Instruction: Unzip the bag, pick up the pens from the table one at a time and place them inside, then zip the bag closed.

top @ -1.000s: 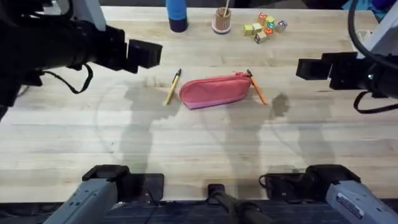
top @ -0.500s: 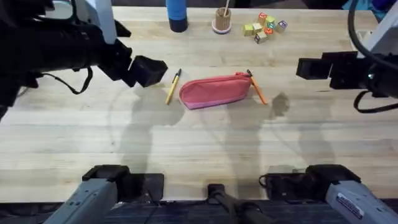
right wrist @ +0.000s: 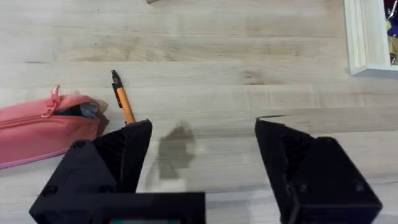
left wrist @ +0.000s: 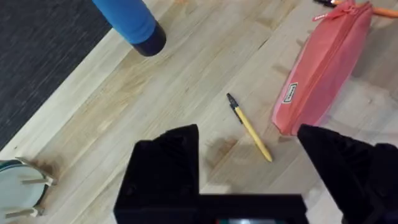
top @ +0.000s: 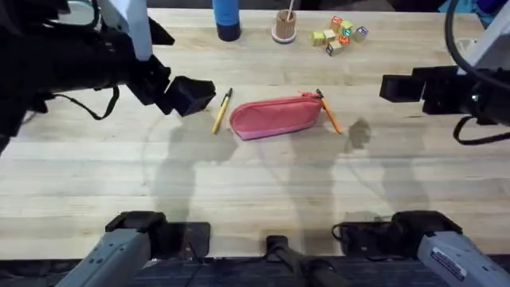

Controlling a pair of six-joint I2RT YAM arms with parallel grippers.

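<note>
My left gripper [left wrist: 249, 165] is spread wide and has just swung rightward, nearer the yellow pen [top: 221, 110]. My right gripper [right wrist: 199, 155] hangs open too, unmoved, right of the orange pen [top: 330, 114]. Between the pens lies the bag [top: 276, 116] on the table [top: 255, 191], its right end seemingly gaping already. I judge the yellow pen is my first pick.

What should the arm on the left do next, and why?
Probably lower the left gripper toward the yellow pen to pick it up. The zipper looks closed along most of its length, both pens, yellow and orange, lie on the table, and both grippers hang open, holding nothing.
</note>
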